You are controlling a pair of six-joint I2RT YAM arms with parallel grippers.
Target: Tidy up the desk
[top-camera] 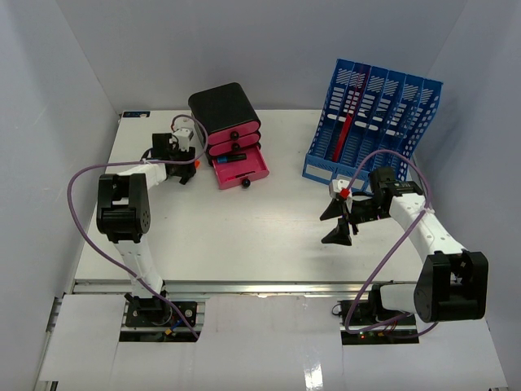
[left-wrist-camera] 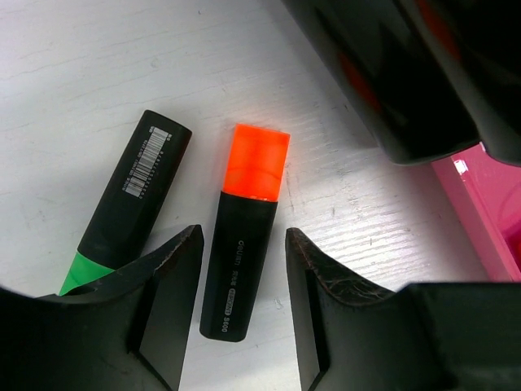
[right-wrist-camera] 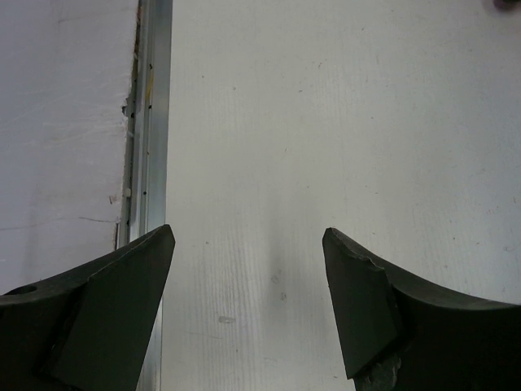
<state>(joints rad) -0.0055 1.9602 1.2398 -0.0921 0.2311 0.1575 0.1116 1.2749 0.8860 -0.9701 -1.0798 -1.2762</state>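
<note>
Top external view gives us the whole layout. Nearest, two arm bases sit in front of the metal rail (top-camera: 269,287) at the front edge of the desk (top-camera: 244,244), a white tabletop that fills the space between pale grey walls.

Just beyond the rail on the right, the right gripper (top-camera: 338,224) hangs over bare desk. Its jaws are spread wide and it holds nothing. Only the right wrist view shows that rail close up, a bright strip running away on the left.

Farther back on the left, the left gripper (top-camera: 187,171) reaches down beside the drawer unit (top-camera: 228,110). From above we can barely see what lies under it. The left wrist view does show it: an orange highlighter (left-wrist-camera: 242,236) lies flat on the desk between the parted fingers (left-wrist-camera: 175,269), with a sliver of white visible on each side, so the jaws are open and not clamped. A green highlighter (left-wrist-camera: 130,195) lies just beside it, its cap end tucked under the left finger. The two are apart.

Counting, we see two arms, two grippers, three highlighters and one drawer unit with three pink fronts, the lowest drawer (top-camera: 242,169) pulled out.

Farthest right stands one blue file rack (top-camera: 374,122), seen only from above.
</note>
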